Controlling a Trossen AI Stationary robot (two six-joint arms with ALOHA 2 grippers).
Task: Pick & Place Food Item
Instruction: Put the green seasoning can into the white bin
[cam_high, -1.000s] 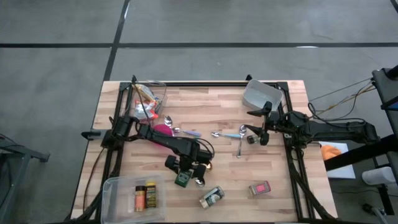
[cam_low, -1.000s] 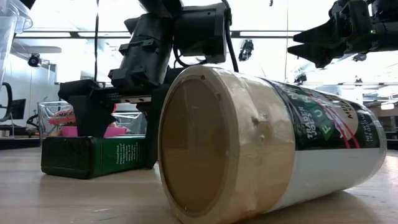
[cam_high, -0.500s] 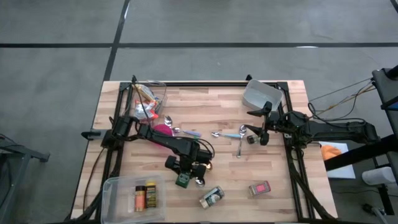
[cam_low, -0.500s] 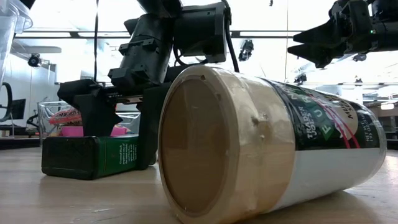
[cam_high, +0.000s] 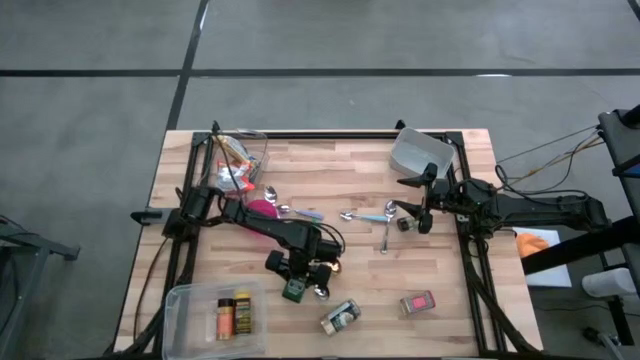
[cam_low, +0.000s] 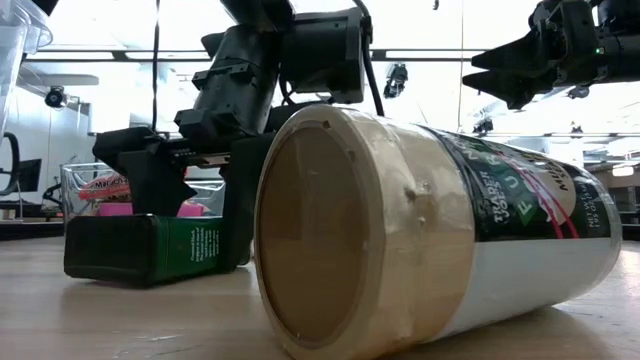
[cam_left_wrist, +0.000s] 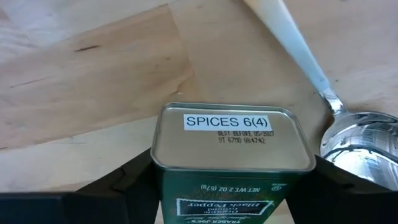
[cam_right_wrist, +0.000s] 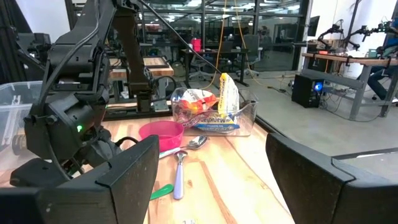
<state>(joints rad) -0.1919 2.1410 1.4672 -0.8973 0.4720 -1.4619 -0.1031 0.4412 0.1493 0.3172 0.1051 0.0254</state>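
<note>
A green spice tin (cam_high: 293, 289) lies flat on the wooden table near its front middle. Its silver base with a white label (cam_left_wrist: 231, 140) faces my left wrist. My left gripper (cam_high: 300, 276) comes down on it from the far left, shut on the tin (cam_low: 145, 250). My right gripper (cam_high: 421, 207) hangs open and level above the table's right side, holding nothing; its fingers (cam_right_wrist: 93, 186) stand wide apart in the right wrist view. My left gripper pinches the tin between its two fingers, one on each narrow long side (cam_left_wrist: 163, 186). The fingers (cam_left_wrist: 127, 183) slant steeply down from the far left and lie along the tin. The tin rests with a broad face on the table (cam_low: 120, 320).
A spoon (cam_left_wrist: 357, 134) lies right beside the tin. A jar (cam_high: 341, 317) lies on its side near the front edge, with a red packet (cam_high: 417, 302) to its right. Clear bins (cam_high: 215, 315) (cam_high: 240, 160), a pink bowl (cam_high: 262, 208), spoons (cam_high: 385, 215) and a grey container (cam_high: 418, 152) stand around.
My left gripper has shut: its fingers stood clear of the green tin's sides and now rest against them. The arm itself has stayed in place, and the tin still lies on the table.
</note>
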